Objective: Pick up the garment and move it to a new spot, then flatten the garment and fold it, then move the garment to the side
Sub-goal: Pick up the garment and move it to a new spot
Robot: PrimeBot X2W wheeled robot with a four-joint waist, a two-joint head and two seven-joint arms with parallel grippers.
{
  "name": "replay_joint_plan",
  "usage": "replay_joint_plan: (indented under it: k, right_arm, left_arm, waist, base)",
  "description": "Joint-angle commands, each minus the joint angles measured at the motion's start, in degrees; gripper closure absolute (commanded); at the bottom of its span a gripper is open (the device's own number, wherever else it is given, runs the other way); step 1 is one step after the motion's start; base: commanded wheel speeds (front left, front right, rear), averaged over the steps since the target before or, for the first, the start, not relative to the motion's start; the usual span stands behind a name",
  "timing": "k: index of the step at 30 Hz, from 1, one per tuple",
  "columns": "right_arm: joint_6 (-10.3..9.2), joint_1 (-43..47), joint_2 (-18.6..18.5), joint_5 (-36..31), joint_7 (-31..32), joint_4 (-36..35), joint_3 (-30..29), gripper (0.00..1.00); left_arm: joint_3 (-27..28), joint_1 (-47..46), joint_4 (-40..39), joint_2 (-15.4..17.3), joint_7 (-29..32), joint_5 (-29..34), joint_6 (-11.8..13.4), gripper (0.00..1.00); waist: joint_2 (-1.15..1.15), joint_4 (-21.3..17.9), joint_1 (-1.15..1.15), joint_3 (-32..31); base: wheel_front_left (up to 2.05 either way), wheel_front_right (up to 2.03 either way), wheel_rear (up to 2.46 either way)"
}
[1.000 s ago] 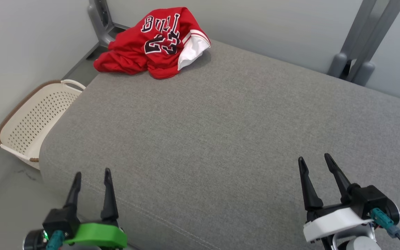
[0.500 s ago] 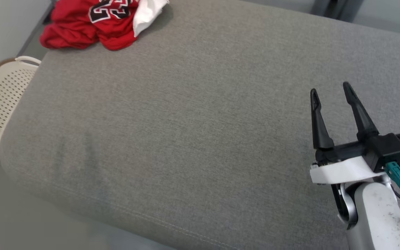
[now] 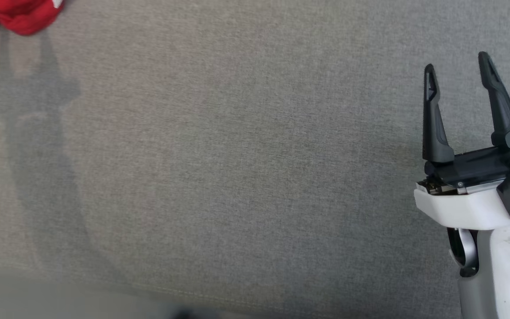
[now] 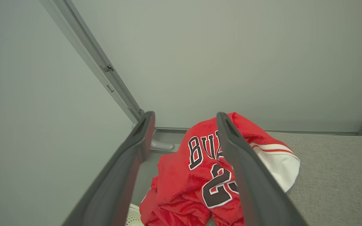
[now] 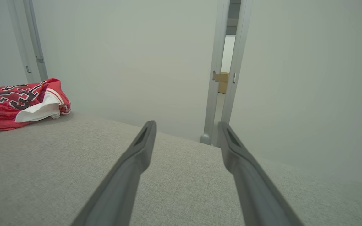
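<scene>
- A grey cushion [image 3: 237,155] spans the scene, pale walls [image 5: 121,47] behind.
- The jersey [image 4: 196,175], red with a 23, lies crumpled at the far left corner.
- Left gripper [image 4: 184,115] aims at it, jaws wide, empty; right gripper [image 3: 456,60], also wide and empty, hovers at right.
- Likely light, limp, slippery; pinch a raised fold.
</scene>
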Motion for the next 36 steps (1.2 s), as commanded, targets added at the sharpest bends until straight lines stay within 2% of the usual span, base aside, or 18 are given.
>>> replay_joint_plan:
  k: [1, 8, 14, 19, 20, 21, 29, 36]
  right_arm:
    - [-0.02, 0.11, -0.15, -0.33, 0.22, -1.08, -0.09, 0.00]
    - [-0.02, 0.34, -0.16, 0.12, 1.12, -4.83, 0.30, 0.00]
    - [-0.02, -0.02, -0.15, -0.09, 0.92, -6.31, -0.31, 0.00]
    - [-0.02, -0.19, -0.14, 0.26, 0.71, -6.09, 0.03, 0.00]
    - [-0.02, -0.30, -0.15, 0.37, 0.64, -5.97, 0.03, 0.00]
    - [-0.02, -0.42, -0.14, 0.46, 0.65, -5.88, 0.00, 0.00]
    - [-0.02, -1.23, -0.15, 1.32, -0.11, -3.47, 0.38, 0.00]
    - [-0.02, -1.52, -0.15, 2.97, -0.86, 0.54, 0.78, 0.00]
  left_arm:
    - [-1.72, -1.42, 1.02, 0.18, 1.18, -1.11, -0.16, 0.00]
    - [-7.74, -3.89, 6.58, 2.45, 8.02, -5.99, -0.15, 0.00]
    - [-7.39, -5.63, 10.63, 4.85, 6.09, -5.70, 0.14, 0.00]
    - [-7.86, -6.52, 13.45, 5.49, 4.21, -5.26, 0.14, 0.00]
    - [-7.65, -6.81, 13.85, 5.40, 3.17, -5.46, 0.30, 0.71]
    - [-7.34, -6.99, 14.28, 5.23, 2.48, -5.72, 0.56, 1.00]
    - [-6.50, -10.05, 17.42, 5.06, -3.28, -5.87, 2.35, 1.00]
    - [-9.46, -13.02, 18.38, 6.13, -2.87, -5.03, 0.59, 1.00]
  waist:
    - [0.00, -6.12, -0.01, 8.15]
    - [0.00, -8.42, -0.01, 13.31]
    - [0.00, -9.31, -0.01, 16.24]
    - [0.00, -9.66, -0.01, 17.00]
    - [0.00, -9.70, -0.01, 17.02]
    - [0.00, -9.71, -0.01, 17.01]
    - [0.00, -9.56, -0.01, 14.33]
    - [0.00, -9.46, -0.01, 8.17]
  base:
    - [0.00, 0.00, 0.00]
    - [0.00, 0.00, 0.00]
    - [0.00, 0.00, 0.00]
    - [0.00, 0.00, 0.00]
    - [0.00, 0.00, 0.00]
    - [0.00, 0.00, 0.00]
    - [0.00, 0.00, 0.00]
    - [0.00, 0.00, 0.00]
